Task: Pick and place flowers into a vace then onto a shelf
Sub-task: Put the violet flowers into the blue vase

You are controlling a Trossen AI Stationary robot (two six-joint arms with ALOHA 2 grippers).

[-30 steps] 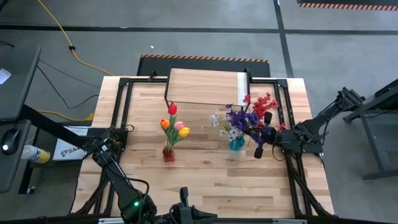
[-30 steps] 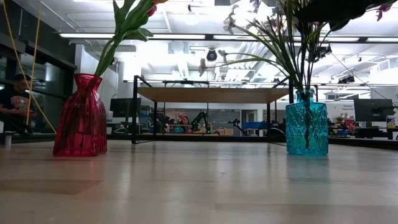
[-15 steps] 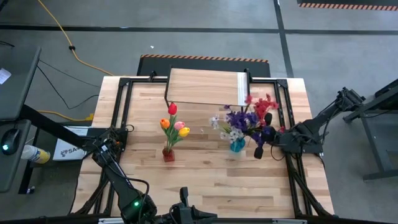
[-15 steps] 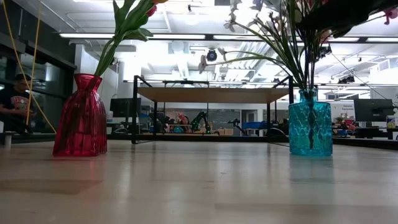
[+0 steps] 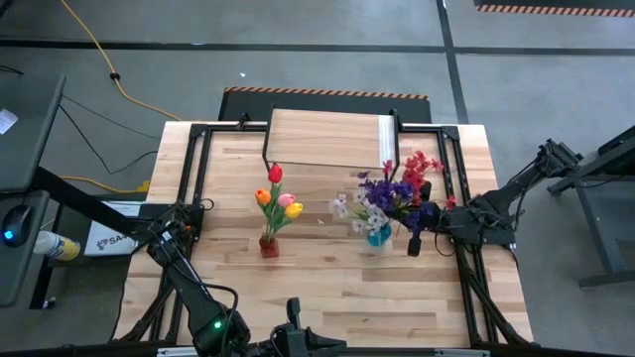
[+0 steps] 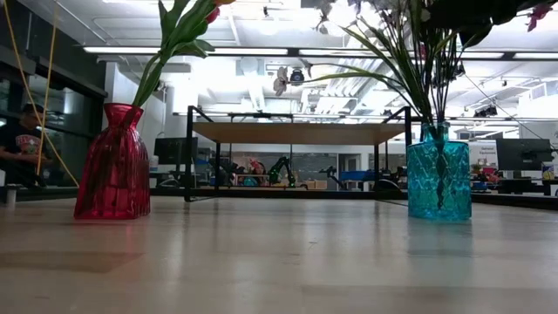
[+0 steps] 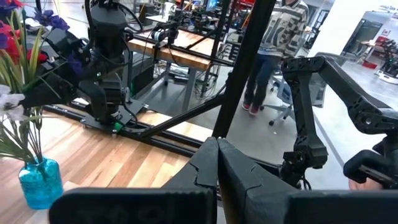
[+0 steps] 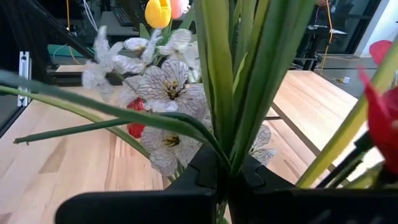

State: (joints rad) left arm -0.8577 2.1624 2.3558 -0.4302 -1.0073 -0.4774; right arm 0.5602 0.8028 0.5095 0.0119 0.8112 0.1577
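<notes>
A blue vase [image 5: 378,235] [image 6: 438,179] stands on the table right of centre and holds purple, white and red sprays [image 5: 389,193]. My right gripper [image 8: 221,177] [image 5: 407,220] reaches in from the table's right and is shut on their green stems. A red vase [image 5: 269,245] [image 6: 112,162] with red, orange, pink and yellow tulips [image 5: 279,196] stands left of centre. The shelf [image 5: 327,139] [image 6: 296,133] stands at the far edge. My left gripper [image 7: 217,167] [image 5: 191,211] hovers shut over the middle of the table's near edge and holds nothing. My right gripper pinches a bunch of the sprays' green stems [image 8: 225,134] between its two fingers, above the blue vase's mouth. It comes in about level from the table's right, with the fingers across the stems. The stems' lower ends stand in the blue vase, which rests on the table.
Black frame rails [image 5: 193,174] run along the table's left and right sides. Bare tabletop [image 5: 337,288] lies in front of both vases. People show in the room beyond the table [image 7: 280,37] [image 6: 17,144].
The blue vase with its sprays has slid a little toward the table's near edge and stayed standing on the table. The white blossoms have swung the same way. My right gripper has stayed shut on the stems.
</notes>
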